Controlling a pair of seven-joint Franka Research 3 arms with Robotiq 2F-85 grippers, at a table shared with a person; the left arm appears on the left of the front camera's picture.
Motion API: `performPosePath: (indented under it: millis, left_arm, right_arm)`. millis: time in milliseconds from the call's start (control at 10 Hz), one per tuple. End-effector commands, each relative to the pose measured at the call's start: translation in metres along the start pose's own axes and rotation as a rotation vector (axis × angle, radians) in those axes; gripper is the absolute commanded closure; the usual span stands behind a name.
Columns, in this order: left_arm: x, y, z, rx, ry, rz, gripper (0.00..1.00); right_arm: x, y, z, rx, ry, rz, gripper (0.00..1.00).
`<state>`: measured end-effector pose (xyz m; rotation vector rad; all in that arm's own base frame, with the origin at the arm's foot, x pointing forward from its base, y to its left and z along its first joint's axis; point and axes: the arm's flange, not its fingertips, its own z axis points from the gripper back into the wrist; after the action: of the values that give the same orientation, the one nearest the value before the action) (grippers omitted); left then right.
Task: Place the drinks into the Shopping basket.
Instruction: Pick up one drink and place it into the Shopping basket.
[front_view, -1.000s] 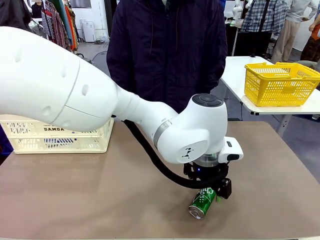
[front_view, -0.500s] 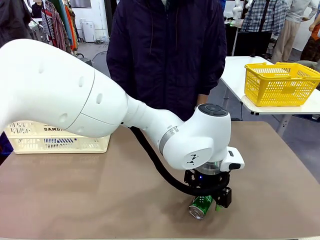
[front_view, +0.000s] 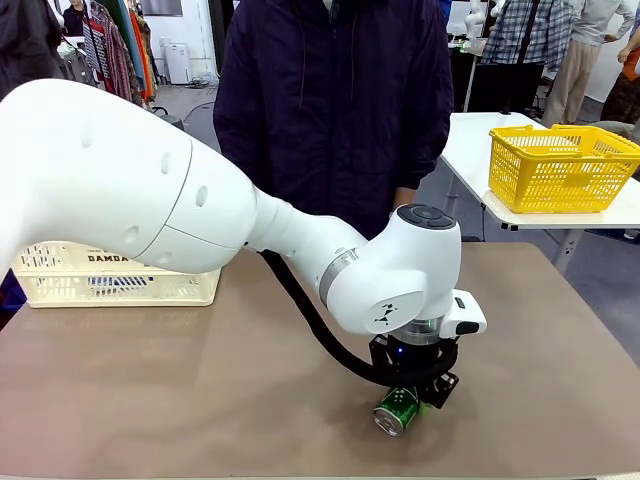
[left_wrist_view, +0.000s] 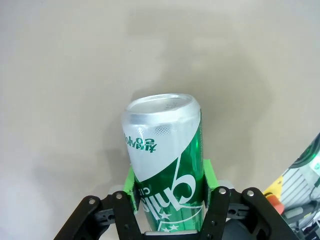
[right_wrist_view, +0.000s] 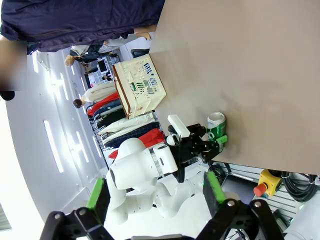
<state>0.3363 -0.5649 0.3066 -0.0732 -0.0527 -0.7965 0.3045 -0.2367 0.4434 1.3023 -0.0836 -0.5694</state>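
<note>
A green drink can with white lettering lies on its side near the table's front edge, right of the middle, silver top toward the camera. My left gripper reaches down over it, shut on the can. In the left wrist view the green pads press both sides of the can. The cream Shopping basket printed DAMDA stands at the far left of the table, partly behind my left arm. In the right wrist view my right gripper is open and holds nothing, off the table's side, with the can and basket far off.
A person in a dark jacket stands at the far edge of the brown table. A yellow mesh basket sits on a separate white table at the back right. Bare tabletop lies between the can and the cream basket.
My left gripper came down around the green can and shut on it; it stood open before. The can turned slightly on the table. The right gripper stayed open.
</note>
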Motion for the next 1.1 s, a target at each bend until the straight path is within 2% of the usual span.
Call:
performPosePath:
  millis: [0, 300, 500, 600, 700, 800, 900, 1000]
  left_arm:
    - [0.0, 0.001, 0.005, 0.032, -0.011, 0.025, 1.0]
    - [-0.001, 0.002, 0.007, 0.033, -0.019, 0.04, 1.0]
    - [-0.008, 0.013, 0.025, 0.072, -0.055, 0.076, 1.0]
    - [-0.015, 0.03, 0.054, 0.056, -0.05, 0.085, 1.0]
    - [-0.031, 0.039, 0.105, -0.027, -0.045, 0.066, 1.0]
    - [-0.046, 0.044, 0.149, -0.065, -0.053, 0.147, 1.0]
    - [-0.064, 0.049, 0.179, -0.065, -0.021, 0.209, 1.0]
    - [-0.08, 0.057, 0.194, -0.059, -0.041, 0.266, 1.0]
  right_arm:
    - [0.0, 0.005, 0.002, 0.016, 0.002, -0.009, 0.0]
    - [0.0, 0.005, 0.002, 0.016, 0.002, -0.009, 0.0]
    - [0.0, 0.005, 0.002, 0.016, 0.002, -0.009, 0.0]
    - [0.0, 0.005, 0.002, 0.016, 0.002, -0.009, 0.0]
    - [0.0, 0.005, 0.002, 0.016, 0.002, -0.009, 0.0]
    - [0.0, 0.005, 0.002, 0.016, 0.002, -0.009, 0.0]
    - [0.0, 0.005, 0.002, 0.016, 0.002, -0.009, 0.0]
    - [0.0, 0.005, 0.002, 0.016, 0.002, -0.009, 0.0]
